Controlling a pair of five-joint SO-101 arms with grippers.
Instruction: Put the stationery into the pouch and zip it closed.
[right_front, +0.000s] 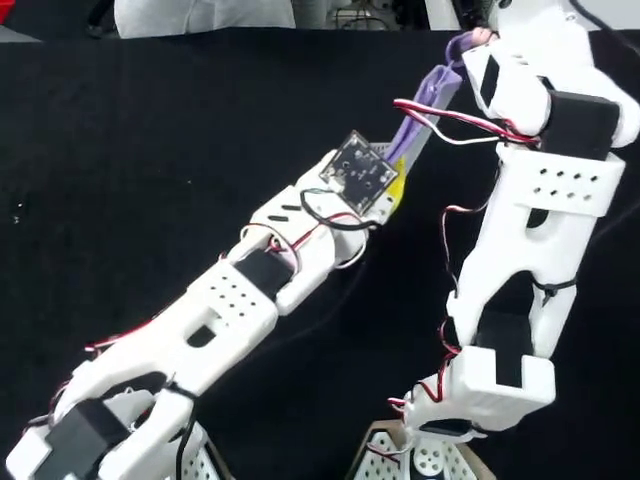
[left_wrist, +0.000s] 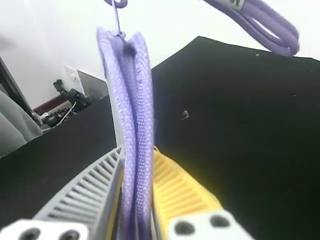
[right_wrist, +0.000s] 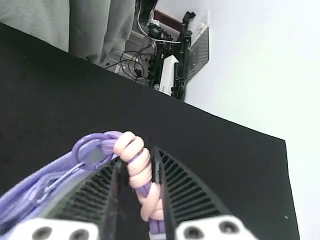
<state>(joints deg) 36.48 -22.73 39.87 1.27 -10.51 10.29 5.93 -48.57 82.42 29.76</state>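
From the high view, one purple pouch (right_front: 425, 105) hangs in the air above the black worktop (right_front: 150, 150), stretched between two grippers. The left gripper (right_front: 400, 178) grasps its lower end, and that arm reaches out long and diagonal from the near left corner. The right gripper (right_front: 470, 48) is at the pouch's upper end by the far edge, its arm folded upright at the right side.

In the left wrist view, the left gripper (left_wrist: 137, 155) is clenched on the pouch (left_wrist: 132, 115), one grey finger and one yellow finger pressing either side of the zip edge, which runs straight out from between them. One purple loop (left_wrist: 270, 27) hangs beyond it.

In the right wrist view, the right gripper (right_wrist: 136, 165) is clamped on one pink braided cord (right_wrist: 136, 167), which is tied to a purple ring (right_wrist: 86, 147) just beside the fingertips.
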